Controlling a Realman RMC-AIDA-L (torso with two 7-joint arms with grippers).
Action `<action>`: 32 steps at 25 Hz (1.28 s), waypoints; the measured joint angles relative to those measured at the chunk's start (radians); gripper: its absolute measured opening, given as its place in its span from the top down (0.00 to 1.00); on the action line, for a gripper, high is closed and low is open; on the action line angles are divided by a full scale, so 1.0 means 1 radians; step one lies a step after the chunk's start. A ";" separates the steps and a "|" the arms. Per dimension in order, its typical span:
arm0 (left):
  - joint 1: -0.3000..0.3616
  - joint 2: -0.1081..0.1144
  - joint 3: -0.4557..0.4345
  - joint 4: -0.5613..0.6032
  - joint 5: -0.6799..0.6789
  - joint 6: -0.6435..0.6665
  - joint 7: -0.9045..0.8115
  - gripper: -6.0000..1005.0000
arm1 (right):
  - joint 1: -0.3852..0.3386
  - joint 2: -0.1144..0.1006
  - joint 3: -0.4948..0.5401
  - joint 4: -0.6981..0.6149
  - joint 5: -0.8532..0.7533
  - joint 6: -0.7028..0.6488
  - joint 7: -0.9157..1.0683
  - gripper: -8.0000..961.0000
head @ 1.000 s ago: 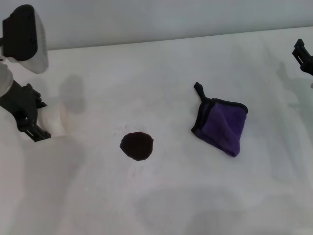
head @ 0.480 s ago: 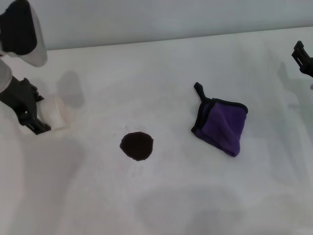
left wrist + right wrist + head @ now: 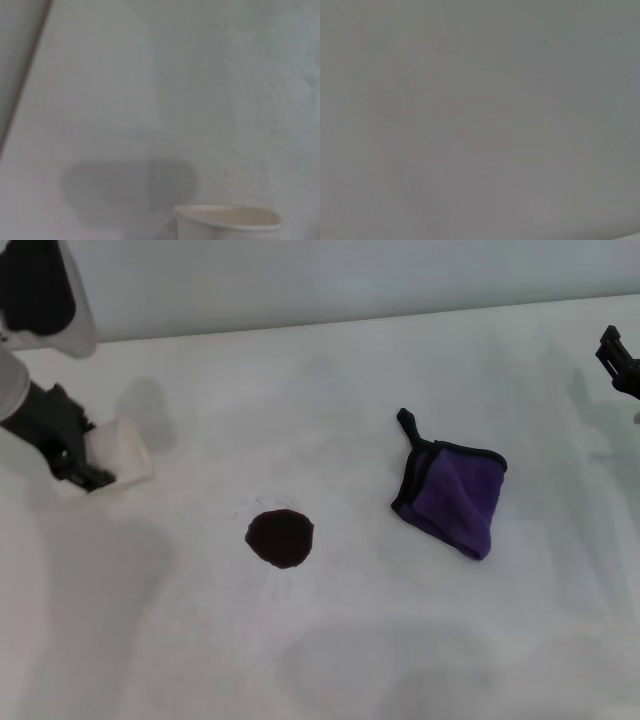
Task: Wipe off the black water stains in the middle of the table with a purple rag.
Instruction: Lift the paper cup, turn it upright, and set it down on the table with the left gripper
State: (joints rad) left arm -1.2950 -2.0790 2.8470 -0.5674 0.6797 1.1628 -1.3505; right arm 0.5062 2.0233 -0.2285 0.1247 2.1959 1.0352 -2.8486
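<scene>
Much of the left gripper (image 3: 85,472) is cut off at the head view's 9 o'clock edge; a white paper cup (image 3: 118,450) is seen gripped in its fingers, tilted, though the contact itself is hard to make out. Only a black tip of the right gripper (image 3: 620,358) shows at 3 o'clock, and whether its fingers are parted cannot be told. The stain (image 3: 280,538) is seen just left of centre on the tabletop (image 3: 330,640), with the rag (image 3: 455,495) lying apart at its 2 o'clock, loop pointing to 12. Since a second ago, the cup has been moved further back; stain and rag are unmoved.
</scene>
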 joint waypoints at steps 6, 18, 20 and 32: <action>-0.011 0.004 0.000 -0.049 -0.176 -0.007 0.030 0.34 | 0.003 -0.003 0.000 -0.008 0.000 -0.004 0.000 0.11; 0.208 -0.001 0.000 0.032 -0.996 -0.047 0.363 0.37 | 0.001 -0.007 0.000 -0.050 0.001 -0.021 0.000 0.11; 0.267 0.001 0.000 0.087 -1.125 -0.045 0.440 0.37 | -0.001 -0.007 0.000 -0.068 0.001 -0.032 0.000 0.11; 0.624 -0.003 -0.002 0.652 -1.825 -0.043 1.166 0.37 | 0.007 -0.008 -0.002 -0.137 0.000 -0.066 -0.005 0.11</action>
State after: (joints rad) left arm -0.6710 -2.0822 2.8445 0.0849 -1.1454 1.1196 -0.1849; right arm 0.5128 2.0148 -0.2306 -0.0123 2.1958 0.9692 -2.8532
